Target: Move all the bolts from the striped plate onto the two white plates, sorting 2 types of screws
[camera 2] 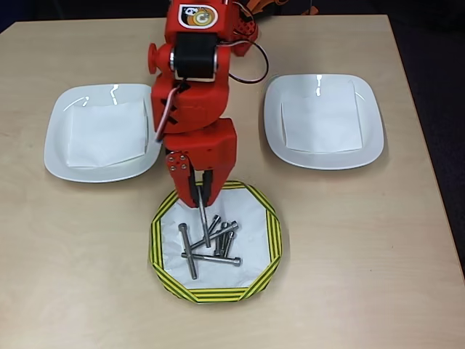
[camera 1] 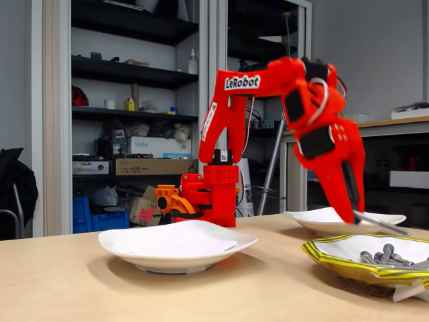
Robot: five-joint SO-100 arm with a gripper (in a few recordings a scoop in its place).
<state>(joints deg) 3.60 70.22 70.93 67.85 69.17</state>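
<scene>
We see the red arm reaching down over the striped plate (camera 2: 163, 251), which sits on the tabletop (camera 2: 349, 247) in front of the arm's base. The tool (camera 2: 200, 207) hangs above the plate's near rim, on the side closest to the base, with its fingers nearly together around one long bolt (camera 2: 201, 212). In the fixed view the tool (camera 1: 354, 216) holds that bolt (camera 1: 382, 225) lifted clear of the plate, its shaft sticking out sideways past the fingertips. The rest of the bolts (camera 2: 211, 243) lie in a loose, crossed pile in the white centre of the striped plate, some long and thin, some shorter. The two white plates flank the arm, one (camera 2: 102, 132) to the left of the striped plate in the overhead view and one (camera 2: 323, 120) to its right, both farther back toward the base. Each carries a white paper square (camera 2: 320, 116) and no bolts.
</scene>
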